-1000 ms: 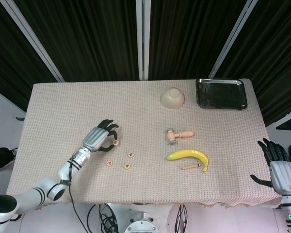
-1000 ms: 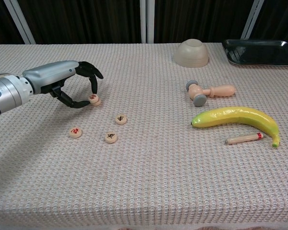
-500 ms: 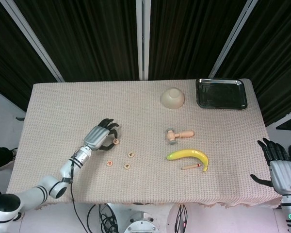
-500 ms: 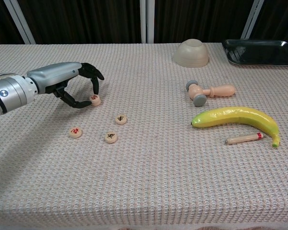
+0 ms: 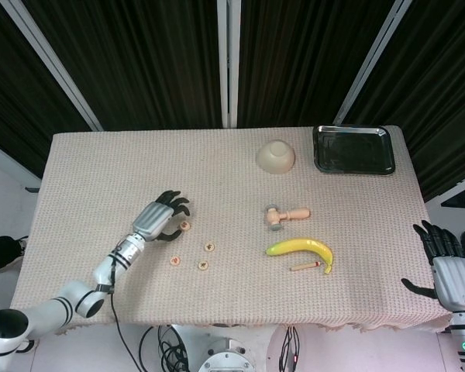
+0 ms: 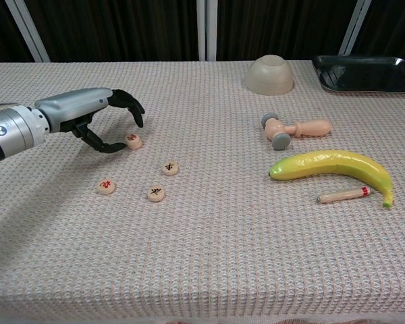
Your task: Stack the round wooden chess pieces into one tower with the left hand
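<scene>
left hand (image 6: 106, 120): hovered over the far-left chess piece (image 6: 133, 141); since a second earlier the fingers had lifted off the disc, so they were now arched apart with the thumb tip just beside it, gripping nothing.
far-left chess piece: lay stacked on another chess piece, just under the fingertips.
other chess pieces: three more flat discs, none stacked. taking the far-left piece as landmark, one (image 6: 170, 168) lay nearer the camera and to its right, one (image 6: 156, 194) nearer still, one (image 6: 106, 186) nearer and to its left.
meaning for the task: the grasp seemed to have loosened; a tower of two was begun and the pinch probably needed retrying.
right hand (image 5: 443, 265): far right of the landmark, off the table's edge, fingers spread, empty.
</scene>
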`<state>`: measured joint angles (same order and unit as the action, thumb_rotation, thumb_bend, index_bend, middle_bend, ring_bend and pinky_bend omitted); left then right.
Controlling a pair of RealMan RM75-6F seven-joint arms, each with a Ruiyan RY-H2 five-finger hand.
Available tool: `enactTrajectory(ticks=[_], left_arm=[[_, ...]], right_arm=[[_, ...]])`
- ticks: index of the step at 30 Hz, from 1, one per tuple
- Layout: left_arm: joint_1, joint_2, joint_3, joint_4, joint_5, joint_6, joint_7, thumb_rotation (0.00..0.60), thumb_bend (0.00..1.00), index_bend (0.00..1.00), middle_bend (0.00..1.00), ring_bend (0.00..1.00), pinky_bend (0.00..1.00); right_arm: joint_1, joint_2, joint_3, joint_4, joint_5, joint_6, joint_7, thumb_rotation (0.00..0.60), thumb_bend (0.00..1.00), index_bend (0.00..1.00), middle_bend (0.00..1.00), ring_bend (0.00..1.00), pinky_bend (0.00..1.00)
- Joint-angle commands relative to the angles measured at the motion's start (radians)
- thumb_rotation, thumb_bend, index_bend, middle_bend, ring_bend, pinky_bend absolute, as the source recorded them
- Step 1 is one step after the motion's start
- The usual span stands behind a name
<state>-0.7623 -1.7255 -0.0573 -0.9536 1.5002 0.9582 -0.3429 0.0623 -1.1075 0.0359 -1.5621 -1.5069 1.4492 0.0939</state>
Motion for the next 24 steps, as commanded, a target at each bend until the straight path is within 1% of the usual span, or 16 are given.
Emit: enactTrajectory(ticks=[1, 6, 8, 11, 16, 20, 24], left_arm=[[0.017, 0.037, -0.004, -0.062, 0.008, 0.050, 0.032, 0.600, 0.33, 0.33, 0.14, 0.00, 0.00], [0.044, 0.098, 0.006, -0.189, 0.044, 0.131, 0.086, 0.600, 0.33, 0.33, 0.14, 0.00, 0.00], [0.043, 0.108, 0.015, -0.228, 0.060, 0.136, 0.111, 0.600, 0.32, 0.33, 0.14, 0.00, 0.00], [0.034, 0.101, 0.030, -0.257, 0.073, 0.115, 0.136, 0.600, 0.32, 0.33, 0.14, 0.00, 0.00], [0.020, 0.059, 0.046, -0.256, 0.077, 0.075, 0.150, 0.600, 0.32, 0.35, 0.14, 0.00, 0.00], [0.011, 0.023, 0.044, -0.220, 0.079, 0.064, 0.157, 0.600, 0.32, 0.36, 0.14, 0.00, 0.00], [0.006, 0.010, 0.044, -0.200, 0.076, 0.054, 0.154, 0.600, 0.32, 0.36, 0.14, 0.00, 0.00]], right_arm=[[0.000, -0.001, 0.001, 0.003, 0.002, -0.001, 0.001, 0.600, 0.00, 0.00, 0.00, 0.00, 0.00], [0.003, -0.008, 0.000, 0.014, 0.008, -0.013, 0.005, 0.600, 0.00, 0.00, 0.00, 0.00, 0.00], [0.005, -0.012, -0.001, 0.017, 0.008, -0.017, 0.006, 0.600, 0.00, 0.00, 0.00, 0.00, 0.00], [0.004, -0.014, -0.003, 0.017, 0.003, -0.014, 0.008, 0.600, 0.00, 0.00, 0.00, 0.00, 0.00], [0.000, -0.014, -0.005, 0.023, 0.003, -0.009, 0.015, 0.600, 0.00, 0.00, 0.00, 0.00, 0.00], [-0.001, -0.015, -0.007, 0.031, 0.002, -0.011, 0.024, 0.600, 0.00, 0.00, 0.00, 0.00, 0.00], [-0.001, -0.017, -0.005, 0.039, 0.003, -0.011, 0.035, 0.600, 0.00, 0.00, 0.00, 0.00, 0.00]])
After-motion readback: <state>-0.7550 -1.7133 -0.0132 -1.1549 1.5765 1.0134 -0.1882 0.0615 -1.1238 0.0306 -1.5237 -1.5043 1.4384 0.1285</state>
